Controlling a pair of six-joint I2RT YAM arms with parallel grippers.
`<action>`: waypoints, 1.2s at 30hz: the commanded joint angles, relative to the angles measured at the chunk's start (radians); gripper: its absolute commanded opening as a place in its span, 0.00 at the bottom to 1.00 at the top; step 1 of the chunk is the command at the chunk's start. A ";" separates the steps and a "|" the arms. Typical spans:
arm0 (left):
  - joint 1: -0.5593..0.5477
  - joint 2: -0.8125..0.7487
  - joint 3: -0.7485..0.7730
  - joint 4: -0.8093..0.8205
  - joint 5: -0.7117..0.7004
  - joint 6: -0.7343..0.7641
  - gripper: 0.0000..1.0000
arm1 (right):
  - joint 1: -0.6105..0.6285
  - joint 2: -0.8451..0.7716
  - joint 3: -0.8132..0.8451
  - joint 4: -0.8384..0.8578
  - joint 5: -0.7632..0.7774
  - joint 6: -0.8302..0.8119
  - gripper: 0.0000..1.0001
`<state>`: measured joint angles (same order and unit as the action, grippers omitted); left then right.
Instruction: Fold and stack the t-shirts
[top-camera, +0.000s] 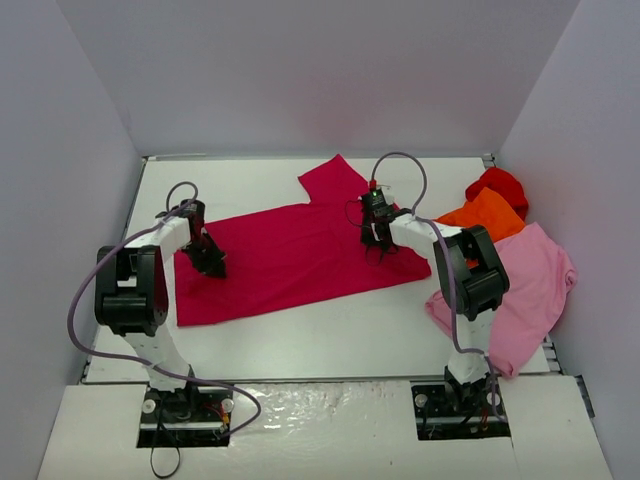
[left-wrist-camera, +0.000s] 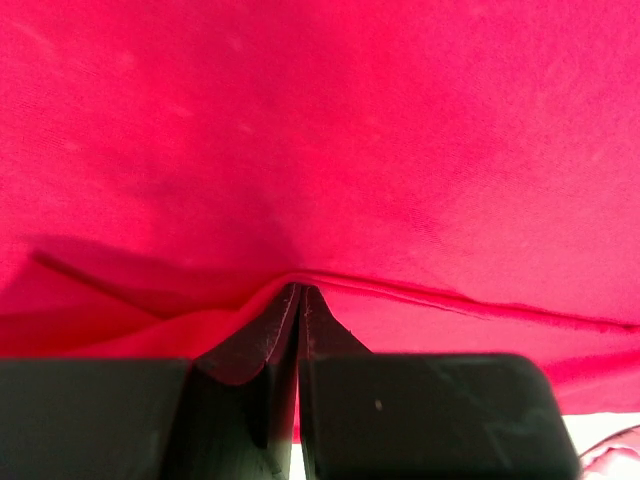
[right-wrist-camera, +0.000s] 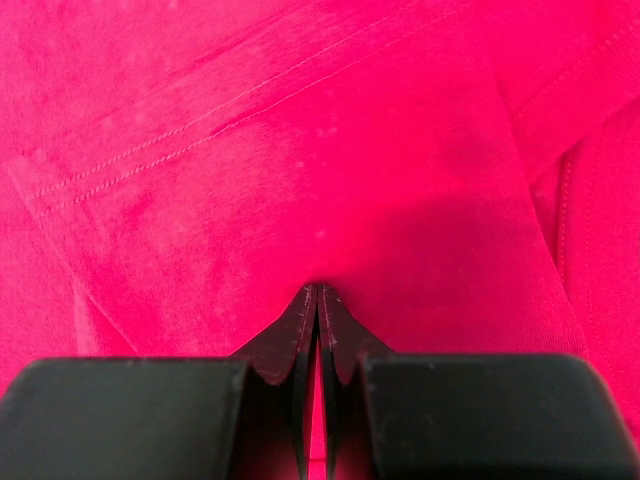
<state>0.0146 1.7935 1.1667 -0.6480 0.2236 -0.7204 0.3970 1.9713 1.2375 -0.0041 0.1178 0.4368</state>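
left gripper (left-wrist-camera: 301, 289): pinched closed on raspberry-red shirt (top-camera: 300, 250) hem; right gripper (right-wrist-camera: 317, 289): closed, pinching same shirt

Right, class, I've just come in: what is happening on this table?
Two robot arms are working on a raspberry shirt spread out mid-table. The left pincer is shut on a pinch of cloth near the shirt's left end. The right pincer is shut on it near the right end. An orange shirt, a pink shirt and a red shirt lie heaped at the right edge, not yet folded.
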 joint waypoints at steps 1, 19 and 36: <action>0.065 -0.047 0.032 -0.034 -0.038 0.017 0.00 | -0.052 0.036 -0.050 -0.085 0.060 0.009 0.00; 0.168 -0.310 -0.057 -0.018 -0.024 0.028 0.00 | -0.061 0.060 -0.032 -0.120 0.109 0.011 0.00; 0.051 -0.236 -0.075 -0.049 -0.014 0.000 0.00 | -0.060 0.059 -0.028 -0.119 0.083 0.010 0.00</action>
<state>0.0733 1.5566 1.0533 -0.6916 0.2454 -0.7155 0.3547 1.9789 1.2373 0.0115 0.1684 0.4561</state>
